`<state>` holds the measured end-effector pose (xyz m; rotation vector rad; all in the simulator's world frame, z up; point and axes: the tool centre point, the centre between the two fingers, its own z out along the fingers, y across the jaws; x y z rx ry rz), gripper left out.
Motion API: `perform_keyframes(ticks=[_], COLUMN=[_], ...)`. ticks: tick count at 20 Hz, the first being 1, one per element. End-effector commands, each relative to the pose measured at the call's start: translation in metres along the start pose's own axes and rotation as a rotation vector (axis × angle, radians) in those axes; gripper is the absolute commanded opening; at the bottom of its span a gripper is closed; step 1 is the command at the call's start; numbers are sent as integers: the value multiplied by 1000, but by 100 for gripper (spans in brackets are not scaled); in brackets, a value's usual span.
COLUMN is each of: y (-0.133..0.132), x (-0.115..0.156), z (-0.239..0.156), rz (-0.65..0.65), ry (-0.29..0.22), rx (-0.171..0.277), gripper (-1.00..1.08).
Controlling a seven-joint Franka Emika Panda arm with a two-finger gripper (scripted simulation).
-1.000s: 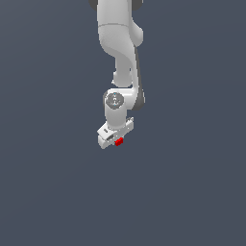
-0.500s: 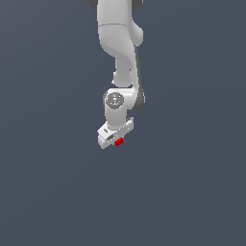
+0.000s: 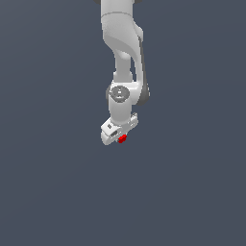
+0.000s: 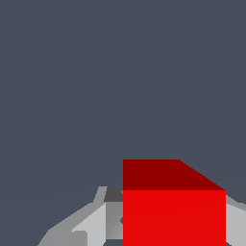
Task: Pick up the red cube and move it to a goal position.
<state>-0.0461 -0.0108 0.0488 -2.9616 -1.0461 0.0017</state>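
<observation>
Clearly the end effector (image 3: 119,135) is clamped on the red cube (image 3: 122,139), its pale fingers (image 4: 93,223) pressing opposite faces so the cube can be carried toward the goal. No goal marker shows. The cube is plain, flat-faced and sharp-edged against featureless grey surroundings.

- Red cube (image 3: 122,139): a tiny, bright red, plain-faced block, much smaller than the white pincer (image 3: 118,136) above it.
- Position: at the pincer's lower tip, in the middle of the exterior view against a plain dark grey ground.
- Wrist view: the red cube (image 4: 174,211) shows a bright front face and a darker top face, with a grey finger (image 4: 93,226) on either side, touching it.
</observation>
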Motion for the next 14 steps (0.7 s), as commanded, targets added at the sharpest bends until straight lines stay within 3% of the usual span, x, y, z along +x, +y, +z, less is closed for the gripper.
perform_keyframes(ticks=[1, 14], y=[-7, -19], x=[6, 16], z=[-14, -38], rz=[-1, -1], ry=[1, 1], rx=[-1, -1], gripper=[-100, -100])
